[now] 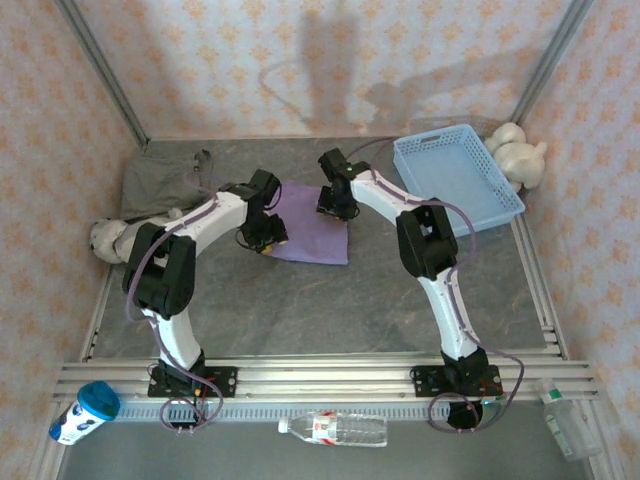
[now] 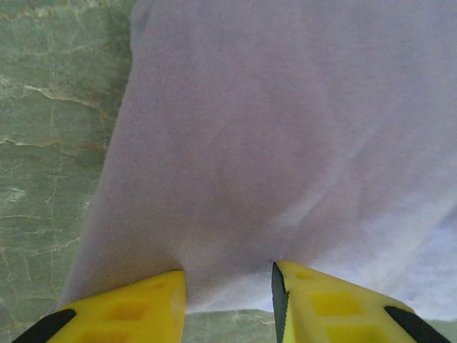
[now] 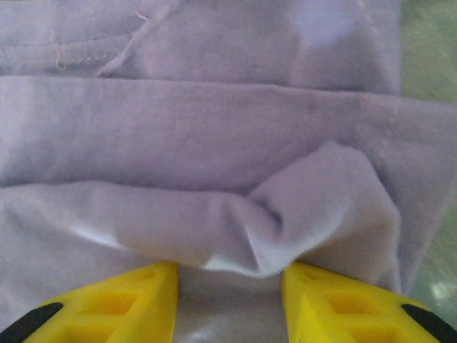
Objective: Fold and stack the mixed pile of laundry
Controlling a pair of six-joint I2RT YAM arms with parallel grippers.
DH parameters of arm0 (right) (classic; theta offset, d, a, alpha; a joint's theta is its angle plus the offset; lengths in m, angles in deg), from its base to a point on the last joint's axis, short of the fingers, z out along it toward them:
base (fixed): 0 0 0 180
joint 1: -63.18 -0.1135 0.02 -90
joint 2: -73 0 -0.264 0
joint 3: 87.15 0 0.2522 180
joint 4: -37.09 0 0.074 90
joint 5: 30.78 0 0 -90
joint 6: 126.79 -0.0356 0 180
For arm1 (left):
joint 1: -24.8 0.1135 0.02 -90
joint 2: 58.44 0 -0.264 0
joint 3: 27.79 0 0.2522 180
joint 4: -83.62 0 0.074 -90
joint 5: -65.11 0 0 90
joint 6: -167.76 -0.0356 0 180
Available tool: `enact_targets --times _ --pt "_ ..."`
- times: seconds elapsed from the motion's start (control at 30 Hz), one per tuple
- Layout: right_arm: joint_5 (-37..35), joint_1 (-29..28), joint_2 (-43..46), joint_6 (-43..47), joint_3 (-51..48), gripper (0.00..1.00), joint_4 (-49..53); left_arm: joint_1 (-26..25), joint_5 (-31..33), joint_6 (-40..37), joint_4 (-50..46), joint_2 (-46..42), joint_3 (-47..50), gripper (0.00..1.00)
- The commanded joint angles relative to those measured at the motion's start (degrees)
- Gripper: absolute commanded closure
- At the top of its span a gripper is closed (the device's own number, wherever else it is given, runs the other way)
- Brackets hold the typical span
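A water bottle (image 1: 335, 429) lies at the near edge at 6 o'clock, and a blue-lidded cup (image 1: 84, 410) lies at 7 o'clock. In the middle of the table (image 1: 300, 310) lies the folded purple T-shirt (image 1: 318, 232). Its long side runs about 6 to 12 o'clock.

The left gripper (image 2: 228, 304) is at the shirt's 9 o'clock edge. Its yellow fingers are apart, with the cloth edge between them. The right gripper (image 3: 230, 300) is at the shirt's 2 o'clock edge. Its fingers are apart too, beside a bunched fold.

A plush toy (image 1: 104, 238) sits at 9 o'clock. The grey-olive garment (image 1: 165, 180) lies spread at 10 o'clock. The blue basket (image 1: 458, 215) sits at 2 o'clock, and its whole floor shows. More plush toys (image 1: 520, 158) sit behind it.
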Motion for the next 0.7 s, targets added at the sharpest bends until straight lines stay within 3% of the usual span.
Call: enact_targets --times 0.0,0.2,0.37,0.53,0.67 --pt "-0.66 -1.60 7.15 -5.05 -13.16 0.58 0.14 -0.12 1.47 -2.37 0.84 1.58 2.23 0.64" --pt "0.10 -8.28 23.11 -15.06 -32.50 0.54 -5.30 0.89 6.07 -7.32 -1.28 4.27 0.06 0.65" --pt "-2.67 -12.37 33.12 -17.90 -35.26 0.39 -2.55 2.54 5.46 -10.96 -3.68 7.67 -7.33 0.61" --pt "-9.85 -12.16 38.93 -11.54 -35.42 0.36 4.55 2.55 5.02 -15.84 -8.42 7.79 -14.45 0.56" --pt "-13.40 -11.91 38.90 -3.81 -35.32 0.36 8.64 2.59 4.60 -15.49 -9.32 5.00 -12.63 0.56"
